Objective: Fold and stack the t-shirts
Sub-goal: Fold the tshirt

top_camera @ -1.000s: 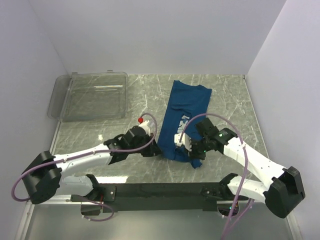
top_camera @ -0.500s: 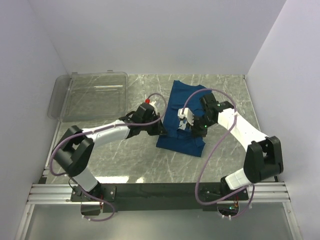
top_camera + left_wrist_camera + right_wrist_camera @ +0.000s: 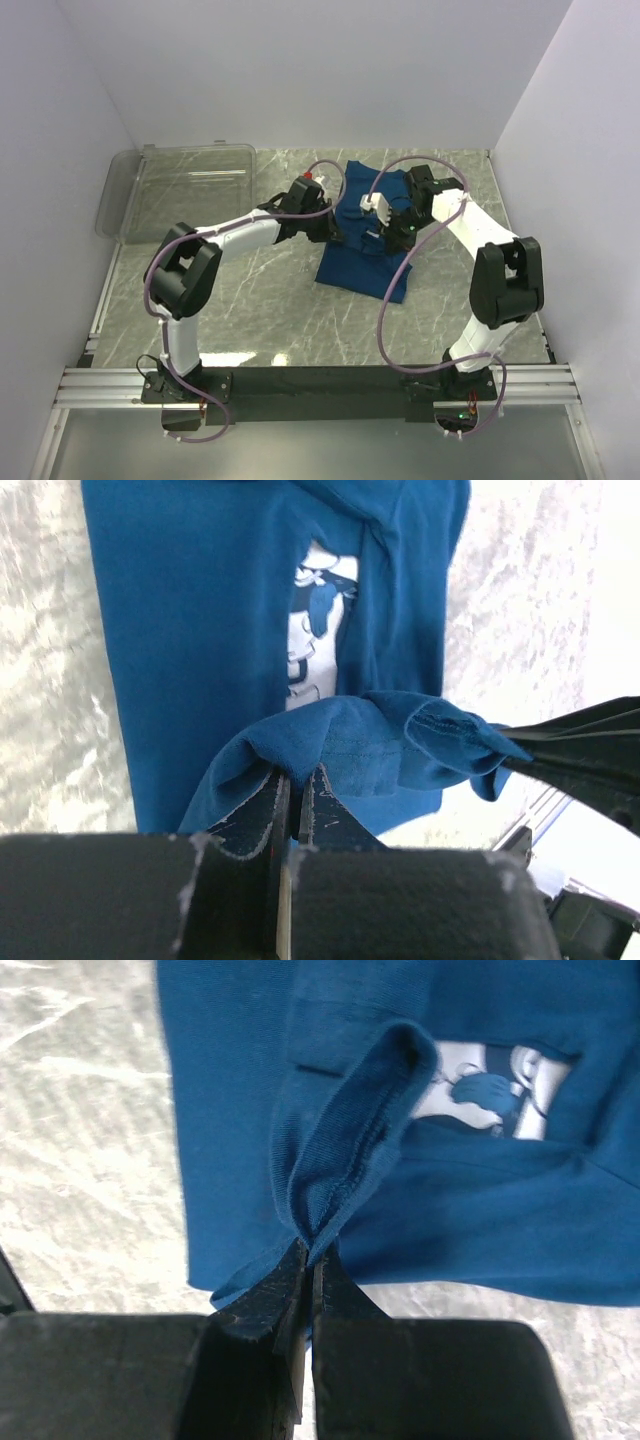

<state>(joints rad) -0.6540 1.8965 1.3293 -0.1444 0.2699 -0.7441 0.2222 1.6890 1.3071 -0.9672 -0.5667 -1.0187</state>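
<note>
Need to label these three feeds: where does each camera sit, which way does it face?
Top external: above and behind the arms' bases, looking down at the table; both arms show, meeting over the t-shirt, clear bin at the far-left corner.
Left wrist: on the left arm, looking along the left gripper, shut on a shirt fold.
Right wrist: on the right arm, looking along the right gripper, shut on a shirt fold.
Shared: both wrist views show the chest print.
</note>
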